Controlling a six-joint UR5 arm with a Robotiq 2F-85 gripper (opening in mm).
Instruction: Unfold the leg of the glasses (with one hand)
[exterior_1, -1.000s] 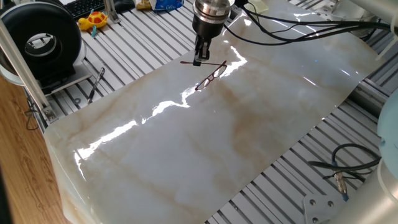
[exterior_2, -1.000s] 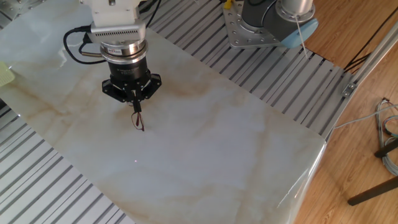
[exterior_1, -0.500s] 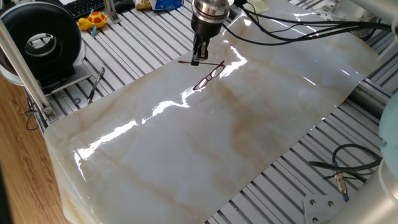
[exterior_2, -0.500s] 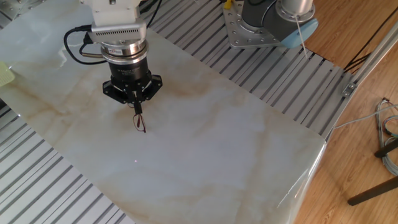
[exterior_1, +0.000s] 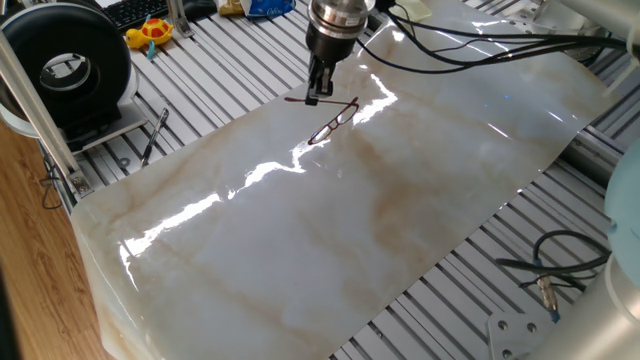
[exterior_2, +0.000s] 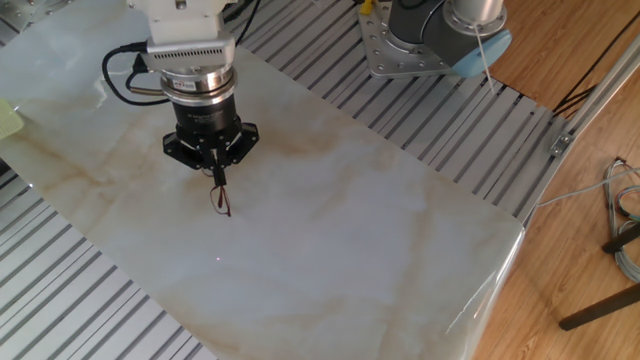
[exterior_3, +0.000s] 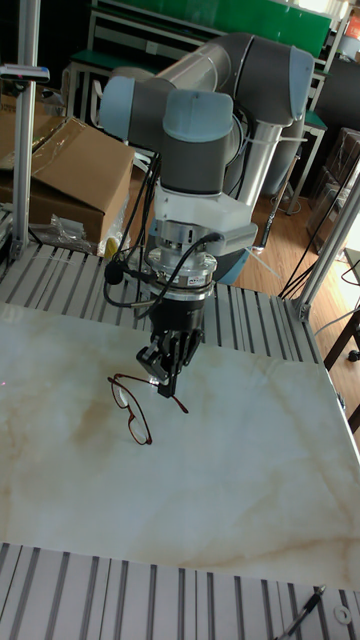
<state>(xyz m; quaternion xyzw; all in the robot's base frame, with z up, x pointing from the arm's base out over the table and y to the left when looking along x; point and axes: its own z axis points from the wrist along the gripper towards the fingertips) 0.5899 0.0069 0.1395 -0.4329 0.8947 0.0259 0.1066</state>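
Note:
The glasses (exterior_1: 336, 121) hang from my gripper above the marble-patterned sheet (exterior_1: 330, 230), thin and reddish-brown, lenses toward the sheet's middle. One slim leg sticks out sideways from the frame, and my gripper (exterior_1: 314, 94) points straight down, shut on that leg. In the tall fixed view the gripper (exterior_3: 165, 384) pinches the leg partway along, with the glasses (exterior_3: 135, 418) down to its left. From the other fixed view the glasses (exterior_2: 222, 199) show just below the gripper (exterior_2: 217, 178), whose body hides part of the leg.
A black pen-like tool (exterior_1: 154, 136) lies on the slotted table left of the sheet. A black round device (exterior_1: 68, 63) and a yellow toy (exterior_1: 152, 32) stand at the far left. Loose cables (exterior_1: 548, 268) lie at the right. A cardboard box (exterior_3: 60, 170) sits behind.
The gripper has shifted slightly left and away, still holding the leg. The glasses frame moved a little with it.

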